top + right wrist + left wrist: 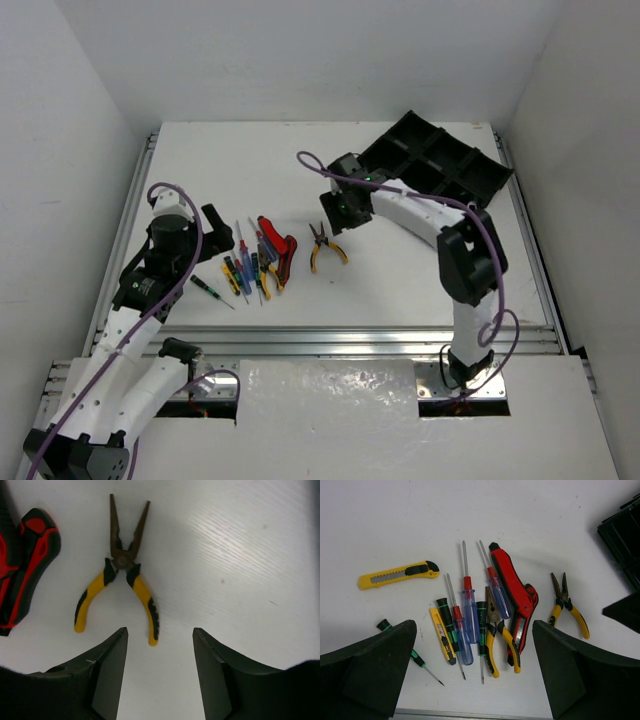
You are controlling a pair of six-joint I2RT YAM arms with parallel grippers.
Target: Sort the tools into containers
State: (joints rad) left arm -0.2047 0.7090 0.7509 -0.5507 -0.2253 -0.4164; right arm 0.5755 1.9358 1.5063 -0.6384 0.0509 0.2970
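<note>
Right hand (160, 635), spread and empty, hovers just beside the yellow pliers (122, 562) lying flat on the desk (240, 555). Left hand (474, 627), spread wide, hangs over the other tools (470, 615) in a pile. Tray (480, 170) sits at the far-right corner.

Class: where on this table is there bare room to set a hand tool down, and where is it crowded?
Bare white tabletop lies at the far side, left of the black divided plastic tray. Another free strip runs between the lone yellow-handled needle-nose pliers and the near aluminium rail. Crowded: the screwdrivers packed beside the red-and-black-handled pliers.
</note>
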